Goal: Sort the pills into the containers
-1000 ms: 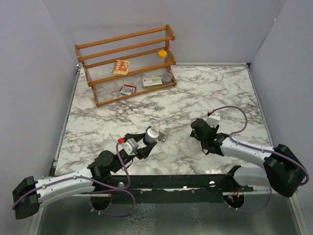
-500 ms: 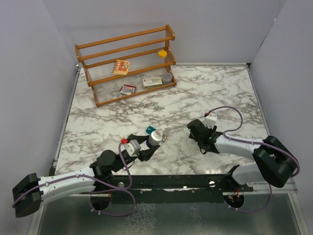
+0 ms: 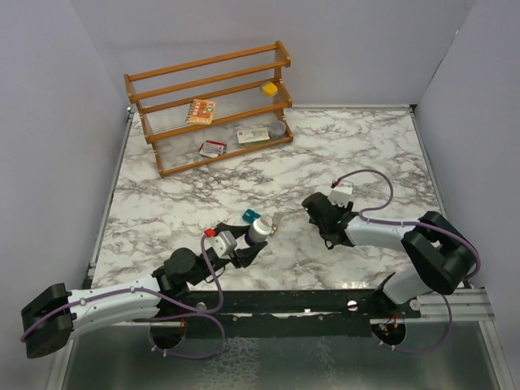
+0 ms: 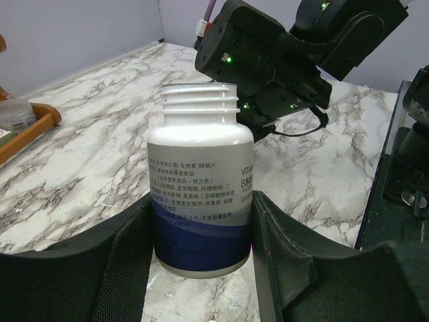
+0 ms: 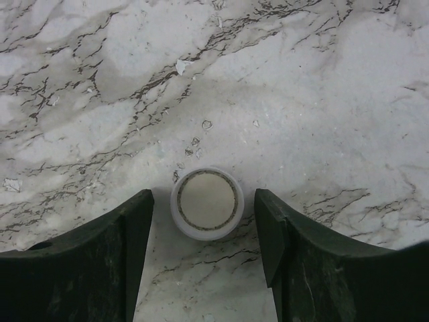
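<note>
Teal-blue and grey plastic pill containers (image 3: pixel 246 216) lie just beyond the left gripper (image 4: pixel 201 221), half hidden by the uncapped white blue-banded bottle (image 4: pixel 200 154), marked "VITAM", clasped between its fingers, while the right gripper (image 5: pixel 203 209) holds its fingers wide around a round white cap (image 5: pixel 207 202).

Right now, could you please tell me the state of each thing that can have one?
Bottle: uncapped, held.
Cap: off, lying inside up.
Left gripper: jaws closed on bottle.
Right gripper: jaws open astride cap, untouched.
Containers: too small to tell.
</note>
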